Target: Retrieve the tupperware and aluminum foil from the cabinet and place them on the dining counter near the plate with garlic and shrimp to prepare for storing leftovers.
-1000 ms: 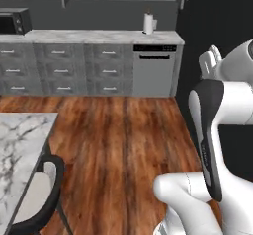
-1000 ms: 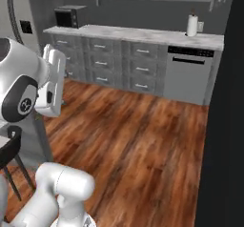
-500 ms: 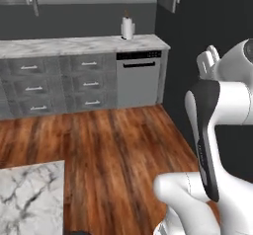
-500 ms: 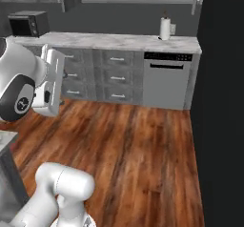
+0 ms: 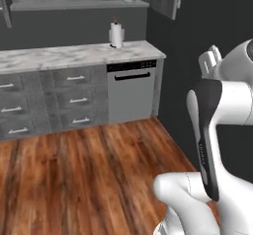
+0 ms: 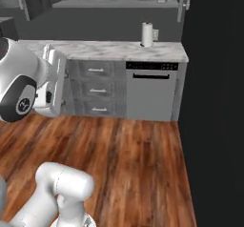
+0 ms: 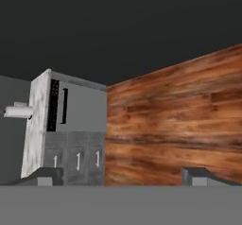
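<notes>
From the base views we see the cabinet above a paper towel roll, while our hand view shows the gripper spread wide and empty.

Paper towel roll on marble worktop above dishwasher

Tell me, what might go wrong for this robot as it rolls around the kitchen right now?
1. The claw is open and holds nothing, so both fetches from the cabinet are yet to come; its shelf sits high above the worktop, a long reach.
2. The arm's elbow sticks out toward the dark wall; a turn might brush it.
3. A paper towel roll stands under the shelf and could be knocked.
</notes>
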Controlling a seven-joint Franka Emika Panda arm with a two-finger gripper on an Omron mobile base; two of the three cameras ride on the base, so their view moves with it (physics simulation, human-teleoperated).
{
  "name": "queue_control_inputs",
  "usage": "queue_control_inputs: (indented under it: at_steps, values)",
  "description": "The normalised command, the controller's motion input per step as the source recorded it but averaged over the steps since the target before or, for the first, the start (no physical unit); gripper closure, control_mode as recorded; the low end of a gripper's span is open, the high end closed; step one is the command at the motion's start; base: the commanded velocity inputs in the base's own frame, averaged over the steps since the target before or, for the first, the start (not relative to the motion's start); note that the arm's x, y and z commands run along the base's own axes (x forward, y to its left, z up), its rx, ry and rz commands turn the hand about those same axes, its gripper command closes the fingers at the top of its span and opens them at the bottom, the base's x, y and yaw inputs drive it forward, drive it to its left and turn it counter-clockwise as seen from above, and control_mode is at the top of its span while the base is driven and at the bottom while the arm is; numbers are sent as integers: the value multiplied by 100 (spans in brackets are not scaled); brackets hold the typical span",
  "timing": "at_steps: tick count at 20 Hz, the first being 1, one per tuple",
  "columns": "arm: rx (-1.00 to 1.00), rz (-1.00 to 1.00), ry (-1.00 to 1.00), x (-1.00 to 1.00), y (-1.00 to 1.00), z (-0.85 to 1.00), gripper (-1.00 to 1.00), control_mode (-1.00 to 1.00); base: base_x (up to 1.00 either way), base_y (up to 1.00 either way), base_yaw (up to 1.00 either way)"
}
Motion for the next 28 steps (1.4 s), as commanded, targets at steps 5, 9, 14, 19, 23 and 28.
queue_control_inputs:
  at_steps: [5,9,14,19,23,28]
  values:
    - [0,0,0,0,0,0,-100,100,100,-26,0]
    - [0,0,0,0,0,0,-100,100,100,-51,0]
    - [0,0,0,0,0,0,-100,100,100,-46,0]
    - [0,0,0,0,0,0,-100,100,100,-3,0]
    - [0,0,0,0,0,0,-100,100,100,1,0]
    - [0,0,0,0,0,0,-100,100,100,0,0]
